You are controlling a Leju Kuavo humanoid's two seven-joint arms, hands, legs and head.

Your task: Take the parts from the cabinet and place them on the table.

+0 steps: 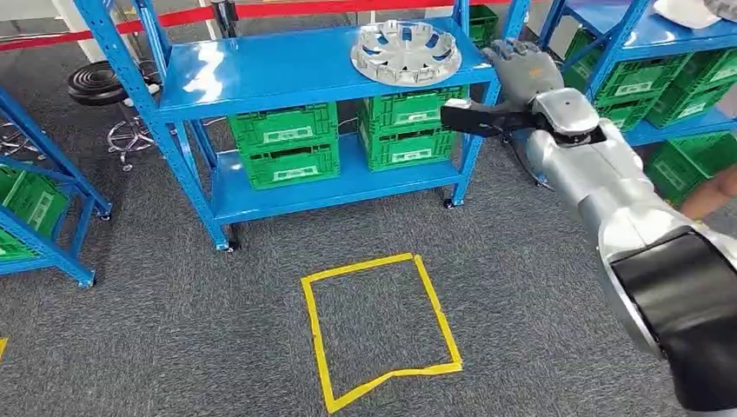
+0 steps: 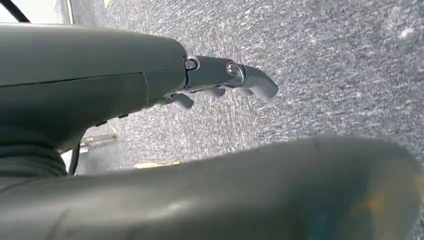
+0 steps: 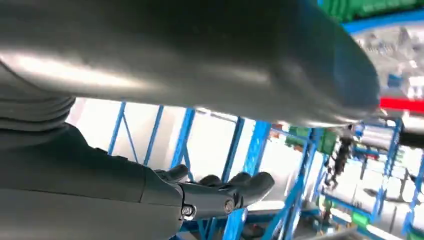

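A round silver wheel-cover part (image 1: 406,51) lies flat on the top shelf of the blue cabinet (image 1: 261,74), near its right end. My right hand (image 1: 524,71) is raised just right of the shelf's corner, a short gap from the part, fingers spread and holding nothing. The right wrist view shows that right hand (image 3: 220,192) with fingers extended in front of blue rack posts. In the left wrist view my left hand (image 2: 220,82) hangs over grey carpet, its fingers loosely apart and empty.
Green crates (image 1: 287,143) fill the cabinet's lower shelves. More blue racks with green crates stand at the right (image 1: 687,78) and left (image 1: 35,208). A yellow tape square (image 1: 378,326) marks the carpet in front. Part of a person's hand (image 1: 713,195) shows at the right edge.
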